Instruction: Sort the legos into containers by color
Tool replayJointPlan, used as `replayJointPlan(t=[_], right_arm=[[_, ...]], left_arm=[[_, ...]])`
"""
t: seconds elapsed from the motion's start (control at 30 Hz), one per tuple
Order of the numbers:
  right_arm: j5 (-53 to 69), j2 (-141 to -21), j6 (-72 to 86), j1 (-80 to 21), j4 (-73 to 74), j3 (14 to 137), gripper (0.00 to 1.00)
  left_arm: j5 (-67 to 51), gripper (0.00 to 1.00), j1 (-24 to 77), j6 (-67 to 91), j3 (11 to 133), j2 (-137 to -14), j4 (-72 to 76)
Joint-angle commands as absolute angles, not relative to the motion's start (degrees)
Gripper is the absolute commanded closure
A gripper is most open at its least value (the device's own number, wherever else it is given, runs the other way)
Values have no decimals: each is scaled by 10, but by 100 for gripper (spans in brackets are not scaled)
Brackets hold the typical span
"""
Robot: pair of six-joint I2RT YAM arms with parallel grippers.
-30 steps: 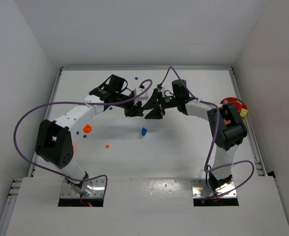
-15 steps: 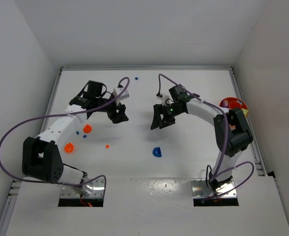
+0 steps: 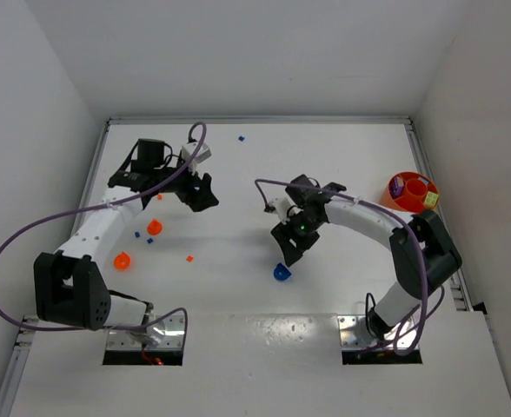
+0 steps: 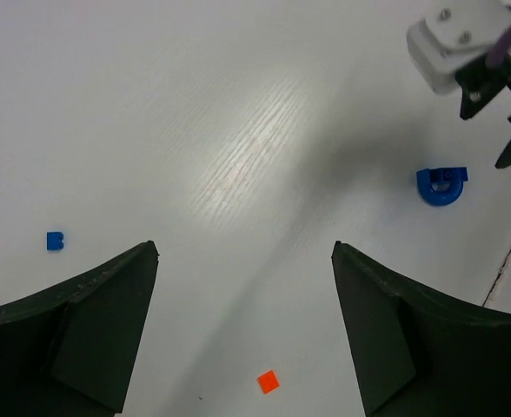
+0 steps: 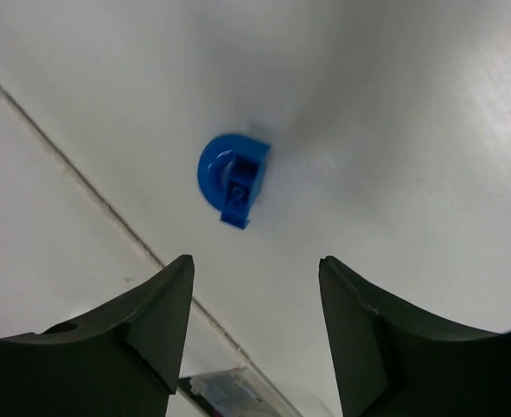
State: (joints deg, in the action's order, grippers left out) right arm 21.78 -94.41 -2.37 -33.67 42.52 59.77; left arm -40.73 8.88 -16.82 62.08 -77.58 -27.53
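Top external: blue lego [image 3: 241,137], orange lego [image 3: 189,258] lie loose on desk [image 3: 351,148]; sorting looks barely begun; both jaws spread, empty

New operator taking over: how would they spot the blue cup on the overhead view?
On the white table, find the right arm's claw near the middle. The blue cup lies just beyond its tips, toward the arm bases. It is the only blue thing of that size: the two small cups at left are orange, the blue bricks mere specks.
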Motion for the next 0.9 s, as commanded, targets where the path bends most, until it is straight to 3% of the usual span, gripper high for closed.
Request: replayJointPlan(t=[0.0,0.17,0.47,0.87], right_arm=[[207,-918,-21,-374,447,580,42],[183,-908,-4,-410,428,554,43],[113,-982,36,-423,414,614,47],[131,-1041,65,-428,414,651,48]], left_arm=[[-410,13,83,-145,623,-749,-263],[-410,9,83,-151,616,-728,-263],[-398,5,83,-162,597,-687,-258],[-393,0,83,-163,586,-687,-251]])
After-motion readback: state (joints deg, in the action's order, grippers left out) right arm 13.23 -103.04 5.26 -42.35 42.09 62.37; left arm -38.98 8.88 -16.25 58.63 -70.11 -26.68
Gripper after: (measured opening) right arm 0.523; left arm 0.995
